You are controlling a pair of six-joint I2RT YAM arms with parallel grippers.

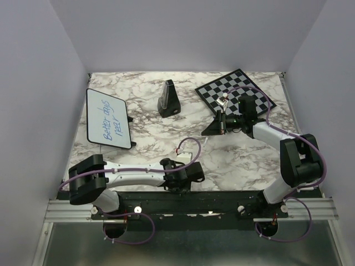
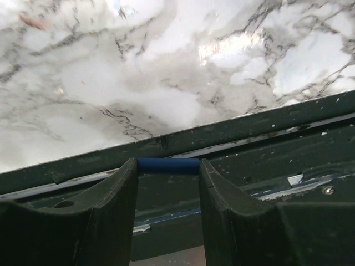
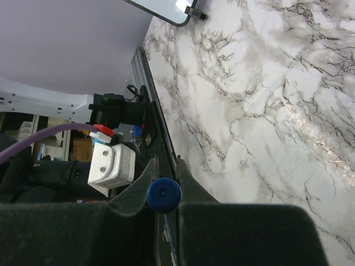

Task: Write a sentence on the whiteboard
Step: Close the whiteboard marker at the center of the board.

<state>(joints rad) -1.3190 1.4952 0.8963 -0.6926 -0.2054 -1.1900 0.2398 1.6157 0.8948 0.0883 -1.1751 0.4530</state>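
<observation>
Marker in right jaws (cap in left)

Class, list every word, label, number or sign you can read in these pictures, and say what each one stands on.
"Better days near": the sentence, blue handwriting in two lines, on the whiteboard, seen from the top camera.
Nothing else can be read: the chessboard carries no letters or numbers, and the wrist views show no writing.
</observation>
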